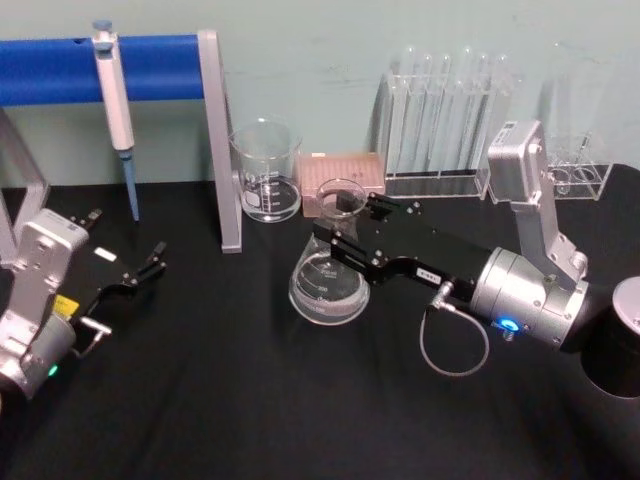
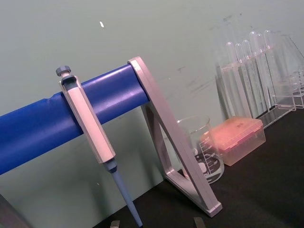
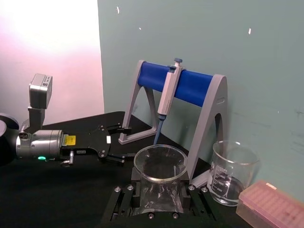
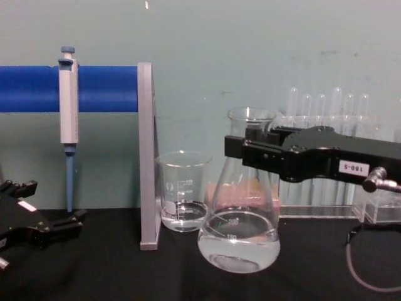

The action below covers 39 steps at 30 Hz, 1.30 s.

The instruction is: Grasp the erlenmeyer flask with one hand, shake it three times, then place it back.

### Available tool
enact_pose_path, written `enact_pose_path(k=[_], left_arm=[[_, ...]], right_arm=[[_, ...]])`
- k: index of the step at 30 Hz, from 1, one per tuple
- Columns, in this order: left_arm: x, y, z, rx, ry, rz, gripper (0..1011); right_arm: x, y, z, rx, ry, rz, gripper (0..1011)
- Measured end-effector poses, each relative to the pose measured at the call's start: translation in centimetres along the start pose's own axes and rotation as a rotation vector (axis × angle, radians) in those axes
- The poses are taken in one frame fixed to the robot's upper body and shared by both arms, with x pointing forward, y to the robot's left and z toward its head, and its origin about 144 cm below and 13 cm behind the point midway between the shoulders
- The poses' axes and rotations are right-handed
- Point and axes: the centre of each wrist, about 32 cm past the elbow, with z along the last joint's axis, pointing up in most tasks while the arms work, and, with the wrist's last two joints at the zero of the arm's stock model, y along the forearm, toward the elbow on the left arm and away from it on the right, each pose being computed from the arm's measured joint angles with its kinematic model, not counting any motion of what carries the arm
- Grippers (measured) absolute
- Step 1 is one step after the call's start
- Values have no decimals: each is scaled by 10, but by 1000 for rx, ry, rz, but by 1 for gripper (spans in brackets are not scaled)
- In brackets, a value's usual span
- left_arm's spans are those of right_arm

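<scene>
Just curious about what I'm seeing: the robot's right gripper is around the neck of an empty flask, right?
Not empty: the chest view shows clear liquid in the bottom of the flask. The right gripper is indeed around its neck.

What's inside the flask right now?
Clear liquid fills the bottom of the flask. The right pincer grips the neck, hiding the inside there. The left pincer sits idle, open.

My right gripper point(image 1: 345, 215) is clamped round the neck of the erlenmeyer flask point(image 1: 328, 288), arm stretched in from the flask's right; left gripper point(image 1: 150, 265) sits well left of it, fingers spread
</scene>
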Motion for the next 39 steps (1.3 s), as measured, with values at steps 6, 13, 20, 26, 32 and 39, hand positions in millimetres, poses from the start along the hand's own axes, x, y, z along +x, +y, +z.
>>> enact_pose_path(k=[6, 13, 20, 26, 32, 39], left_arm=[[0, 0, 0, 0, 0, 0, 1001], [0, 0, 0, 0, 0, 0, 1001], [0, 0, 0, 0, 0, 0, 1001], [0, 0, 0, 0, 0, 0, 1001], [0, 0, 0, 0, 0, 0, 1001], [0, 0, 0, 0, 0, 0, 1001]], right_arm=[[2, -2, -2, -4, -1, -4, 453], [6, -3, -5, -6, 0, 3, 453], [13, -3, -12, -16, 1, 33, 453], [17, -3, -19, -30, -3, 49, 453], [20, -2, -28, -47, 0, 64, 453], [22, 1, -35, -62, 3, 76, 453]])
